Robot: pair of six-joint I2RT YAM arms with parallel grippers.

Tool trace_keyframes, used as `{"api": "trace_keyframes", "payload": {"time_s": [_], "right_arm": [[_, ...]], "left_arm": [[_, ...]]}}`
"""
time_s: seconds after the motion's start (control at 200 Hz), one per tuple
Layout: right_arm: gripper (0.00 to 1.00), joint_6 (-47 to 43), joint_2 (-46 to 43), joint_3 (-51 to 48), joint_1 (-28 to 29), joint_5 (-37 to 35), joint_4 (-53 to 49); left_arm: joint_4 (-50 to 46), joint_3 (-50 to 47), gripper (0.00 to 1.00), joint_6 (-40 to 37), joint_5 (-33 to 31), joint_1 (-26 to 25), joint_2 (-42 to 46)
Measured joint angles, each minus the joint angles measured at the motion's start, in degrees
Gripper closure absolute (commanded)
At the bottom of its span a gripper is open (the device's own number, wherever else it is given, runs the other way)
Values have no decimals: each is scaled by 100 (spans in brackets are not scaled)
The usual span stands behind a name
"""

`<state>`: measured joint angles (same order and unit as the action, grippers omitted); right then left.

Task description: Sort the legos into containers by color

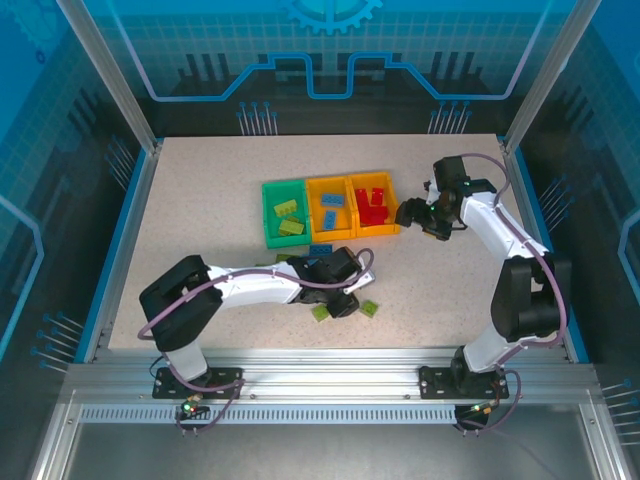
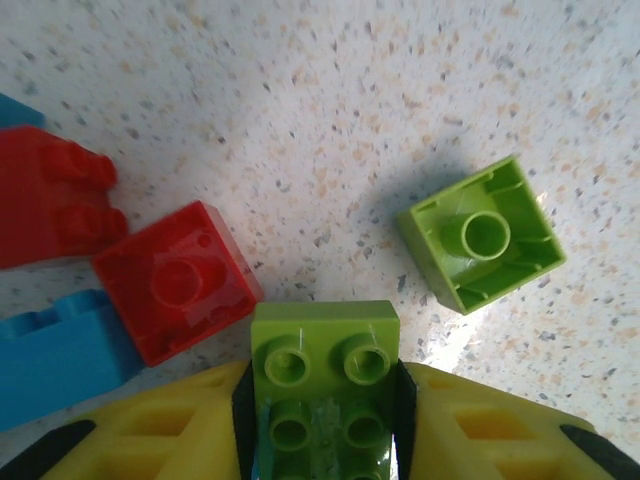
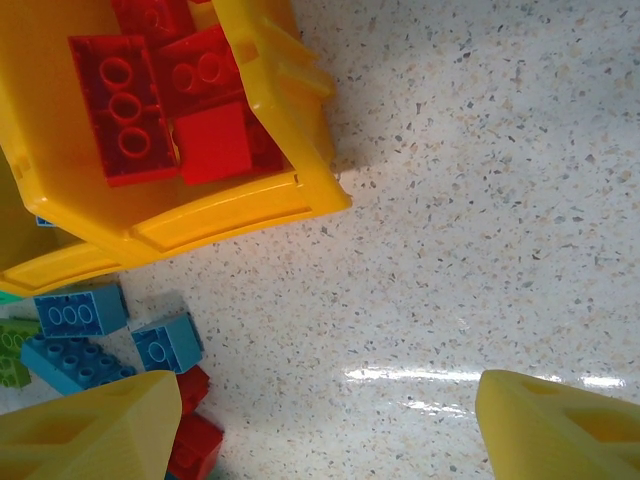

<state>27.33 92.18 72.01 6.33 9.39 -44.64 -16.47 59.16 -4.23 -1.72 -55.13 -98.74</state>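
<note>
Left wrist view: my left pincer (image 2: 325,400) is clamped on a lime green studded plastic brick (image 2: 322,345), studs facing the camera. A red square brick (image 2: 175,280) crowds its left corner. A flipped lime brick (image 2: 483,235) sits apart on the right, and there's bare speckled table (image 2: 330,100) ahead. My right pincer (image 3: 325,430) hangs wide with nothing in it, near the corner of the orange plastic bin (image 3: 300,205) full of reds.
</note>
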Motion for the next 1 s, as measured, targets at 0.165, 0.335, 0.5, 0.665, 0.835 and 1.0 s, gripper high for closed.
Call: {"api": "trace_keyframes", "payload": {"time_s": [0.165,0.335,0.5,0.665,0.835,1.0], "right_arm": [[22,0,-15,-131,0,13,48],[22,0,-26,-271,17,11,94],[22,0,-94,-494,216,9,229],[22,2,-164,-699,660,-22,210],[23,229,-240,-922,1270,-76,170],[24,682,-348,-1266,1676,-79,103]], "left_arm": [[-68,160,59,129,-98,20,319],[-144,227,59,221,-234,297,610],[-299,494,59,291,-402,944,656],[-490,896,58,476,-535,1729,640],[-723,1593,58,708,-737,2393,293],[-909,1930,59,1019,-809,2796,-149]]}}
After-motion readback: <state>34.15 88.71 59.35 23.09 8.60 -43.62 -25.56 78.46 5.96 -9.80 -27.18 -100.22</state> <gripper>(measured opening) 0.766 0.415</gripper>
